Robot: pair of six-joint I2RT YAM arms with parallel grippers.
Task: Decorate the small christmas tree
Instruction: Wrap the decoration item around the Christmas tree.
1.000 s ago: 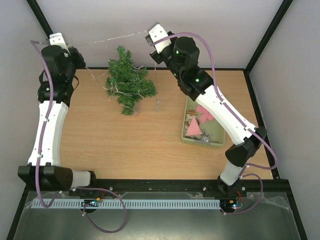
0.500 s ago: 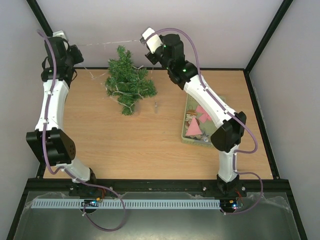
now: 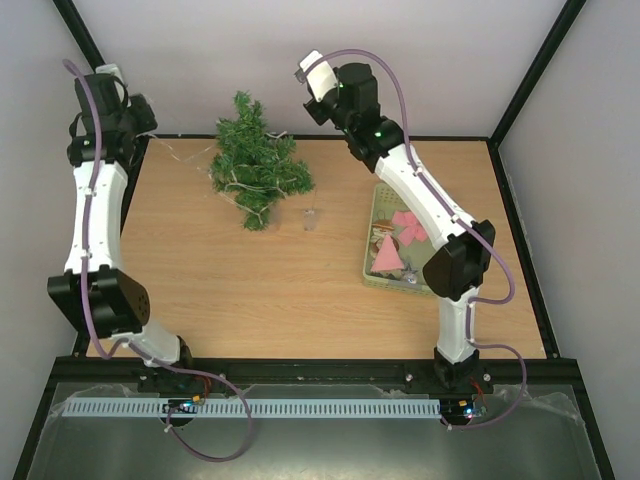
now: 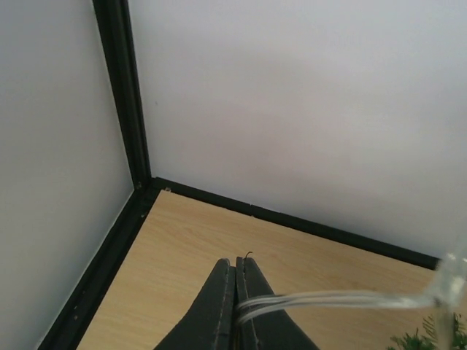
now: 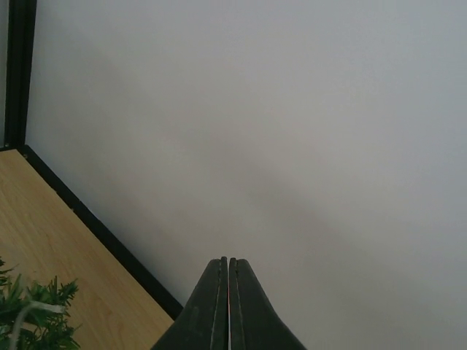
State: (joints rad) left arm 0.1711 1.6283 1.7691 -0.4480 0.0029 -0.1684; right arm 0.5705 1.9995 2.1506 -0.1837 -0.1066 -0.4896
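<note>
A: Near right?
B: Pale green basket (image 3: pixel 368 262), paper ornaments (image 3: pixel 408 228) inside.
A: Farther?
B: Small christmas tree (image 3: pixel 255 165), far-centre table (image 3: pixel 250 285).
A: Claws?
B: Left gripper (image 4: pixel 236 261) far left, pinching clear strand (image 4: pixel 328 299); right gripper (image 5: pixel 228 259) fully closed, nothing visibly held.

light: bright, diffuse | shadows: soft, faint | focus: sharp

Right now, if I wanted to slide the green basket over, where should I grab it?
Probably the basket's left long wall, pinched from above across the rim: it looks thin, upright and exposed, while ornaments fill the inside and the right arm overhangs the other side.
</note>
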